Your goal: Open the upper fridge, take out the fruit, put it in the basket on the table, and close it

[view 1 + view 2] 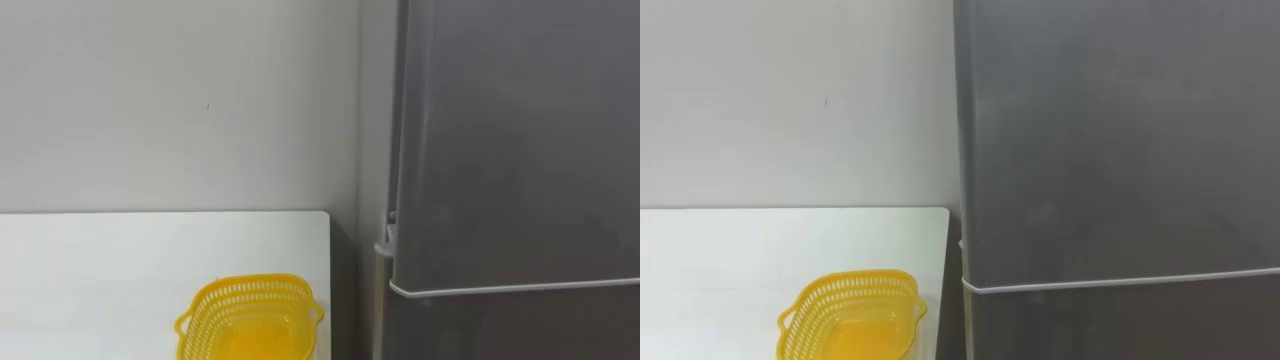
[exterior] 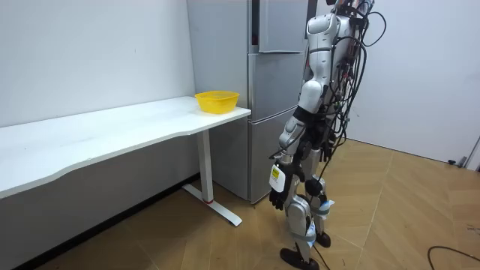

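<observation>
Beside table (image 1: 100,260) | fridge (image 1: 510,140) upright, upper door ajar, facing robot | basket (image 1: 250,320) on table

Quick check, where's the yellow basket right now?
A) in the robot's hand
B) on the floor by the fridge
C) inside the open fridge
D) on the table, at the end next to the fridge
D: the basket sits on the white table at the end beside the fridge, whose upper door is ajar.
</observation>
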